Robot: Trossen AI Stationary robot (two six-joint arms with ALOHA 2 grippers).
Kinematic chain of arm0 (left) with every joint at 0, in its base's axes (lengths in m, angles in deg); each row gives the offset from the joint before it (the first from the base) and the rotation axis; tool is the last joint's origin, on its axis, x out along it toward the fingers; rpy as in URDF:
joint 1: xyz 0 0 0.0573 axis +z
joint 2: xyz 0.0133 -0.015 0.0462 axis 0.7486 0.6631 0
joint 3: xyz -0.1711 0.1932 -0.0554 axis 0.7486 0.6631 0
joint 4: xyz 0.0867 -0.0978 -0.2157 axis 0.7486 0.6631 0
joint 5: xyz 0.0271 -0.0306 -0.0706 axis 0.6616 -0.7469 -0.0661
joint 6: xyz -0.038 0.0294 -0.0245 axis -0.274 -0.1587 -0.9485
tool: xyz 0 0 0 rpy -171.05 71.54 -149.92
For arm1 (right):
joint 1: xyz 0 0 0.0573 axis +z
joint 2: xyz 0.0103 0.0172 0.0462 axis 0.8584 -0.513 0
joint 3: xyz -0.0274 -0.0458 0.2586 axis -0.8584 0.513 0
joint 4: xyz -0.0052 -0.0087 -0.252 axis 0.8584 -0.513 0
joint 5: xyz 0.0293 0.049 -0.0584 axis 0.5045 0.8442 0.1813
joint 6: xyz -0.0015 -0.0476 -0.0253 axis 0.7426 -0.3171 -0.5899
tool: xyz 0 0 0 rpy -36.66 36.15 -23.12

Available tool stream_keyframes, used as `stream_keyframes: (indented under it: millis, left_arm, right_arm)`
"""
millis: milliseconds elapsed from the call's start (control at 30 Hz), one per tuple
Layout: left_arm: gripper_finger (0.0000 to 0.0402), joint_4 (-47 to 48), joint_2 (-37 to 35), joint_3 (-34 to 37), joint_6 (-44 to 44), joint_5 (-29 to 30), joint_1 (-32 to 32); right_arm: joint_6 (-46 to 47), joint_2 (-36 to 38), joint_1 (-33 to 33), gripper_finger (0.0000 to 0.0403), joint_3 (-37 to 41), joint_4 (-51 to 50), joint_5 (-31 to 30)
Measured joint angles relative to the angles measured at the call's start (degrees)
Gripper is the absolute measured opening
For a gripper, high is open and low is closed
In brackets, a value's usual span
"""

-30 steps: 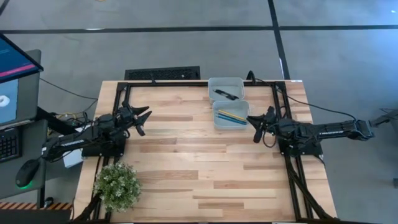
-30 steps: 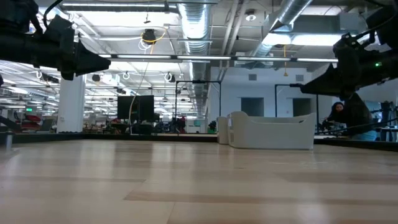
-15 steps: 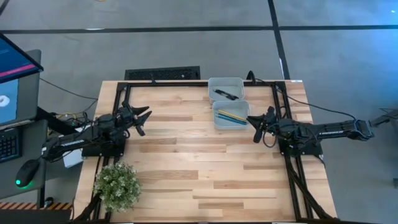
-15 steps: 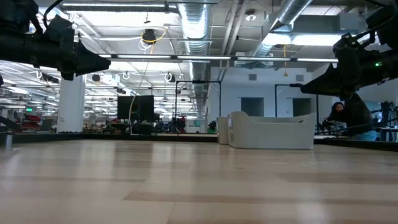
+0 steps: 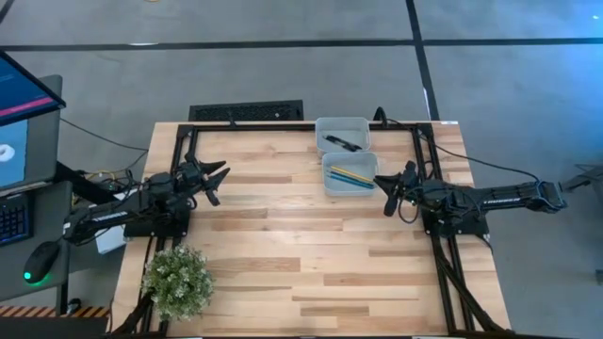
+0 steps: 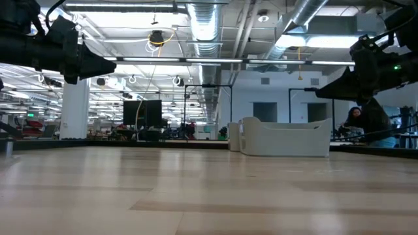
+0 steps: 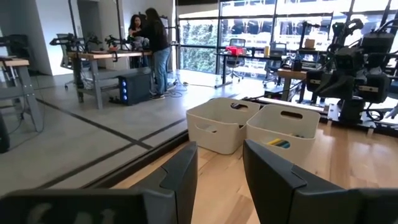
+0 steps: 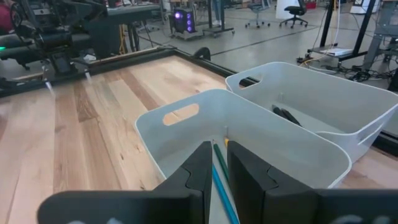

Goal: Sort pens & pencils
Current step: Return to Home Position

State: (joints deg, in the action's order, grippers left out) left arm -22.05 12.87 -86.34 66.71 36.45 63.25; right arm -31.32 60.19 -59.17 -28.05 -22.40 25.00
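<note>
Two white bins stand side by side at the table's far middle. The far bin [image 5: 342, 123] holds the black pens [image 5: 341, 143], lying on its floor. The near bin [image 5: 327, 179] holds the yellow and light blue pencils [image 5: 350, 177], also lying flat. My left gripper [image 5: 219, 181] hovers open and empty over the table's left side. My right gripper [image 5: 384, 192] hovers just right of the near bin, empty, with a narrow gap between its fingers. In the right wrist view it [image 8: 219, 149] points at the pencils [image 8: 219, 180]; the pens [image 8: 286, 115] show beyond.
A green potted plant [image 5: 176, 280] stands at the table's near left corner. A black frame [image 5: 188, 127] runs along the far edge and sides. The wide middle and near part of the wooden table [image 5: 301, 254] is bare. People stand at benches in the room beyond.
</note>
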Motion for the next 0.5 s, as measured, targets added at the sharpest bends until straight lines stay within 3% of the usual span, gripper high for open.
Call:
stream_keyframes:
  millis: [500]
  left_arm:
    - [0.0119,0.0,0.0,0.0,-0.3,0.0,0.0]
  right_arm:
    - [0.0,0.0,0.0,0.0072,0.0,0.0,0.0]
